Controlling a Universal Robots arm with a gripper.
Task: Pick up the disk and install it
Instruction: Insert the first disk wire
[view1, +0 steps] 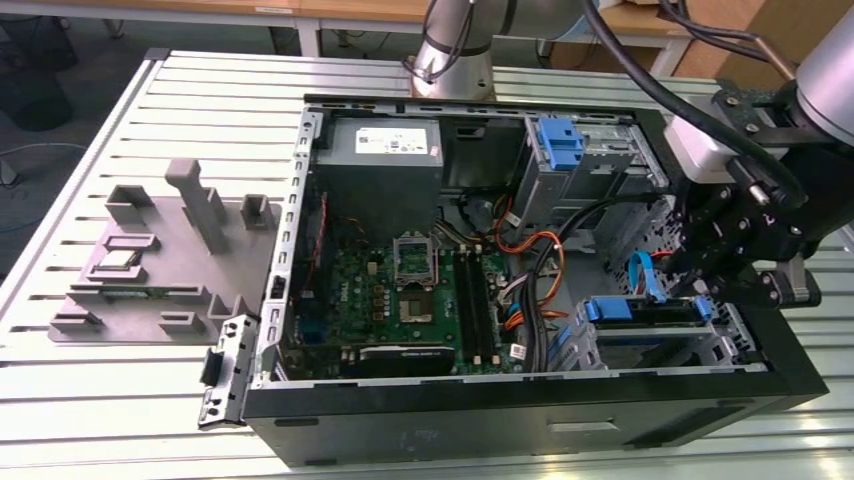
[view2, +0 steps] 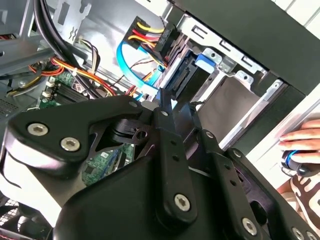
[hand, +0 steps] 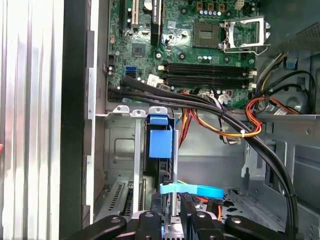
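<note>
Exterior view puts the gripper (view1: 703, 283) over the drive cage (view1: 650, 340) in a corner of the open case (view1: 534, 405), right above the disk (view1: 647, 312), which sits edge-up in its slot. Whether the fingers grip it I cannot tell. Judged step: seating the disk; next calls for a straight, square push.

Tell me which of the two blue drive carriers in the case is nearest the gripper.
The lower blue carrier, beside the gripper at the exterior view's right. The other blue carrier sits farther, near the arm's base.
</note>
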